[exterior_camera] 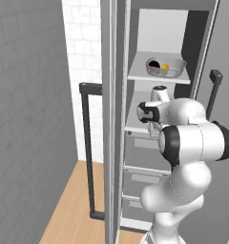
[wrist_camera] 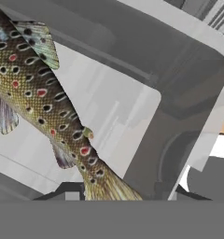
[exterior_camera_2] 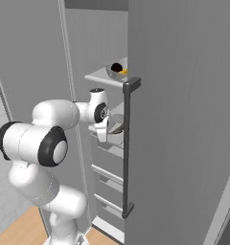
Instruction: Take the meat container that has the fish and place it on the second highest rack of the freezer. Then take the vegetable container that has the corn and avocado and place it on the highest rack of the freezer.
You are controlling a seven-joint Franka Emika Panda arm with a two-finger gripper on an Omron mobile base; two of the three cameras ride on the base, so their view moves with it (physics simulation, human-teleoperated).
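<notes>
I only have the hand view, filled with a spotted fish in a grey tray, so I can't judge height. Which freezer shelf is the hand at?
Observer: The gripper is at the shelf just below the highest rack, beside the meat container there.
Operator: Is anything on the top one?
Observer: Yes, the vegetable container sits on it, with the corn and the avocado inside.
Operator: What's under my shelf?
Observer: Stacked drawers, all closed, right below it.
</notes>
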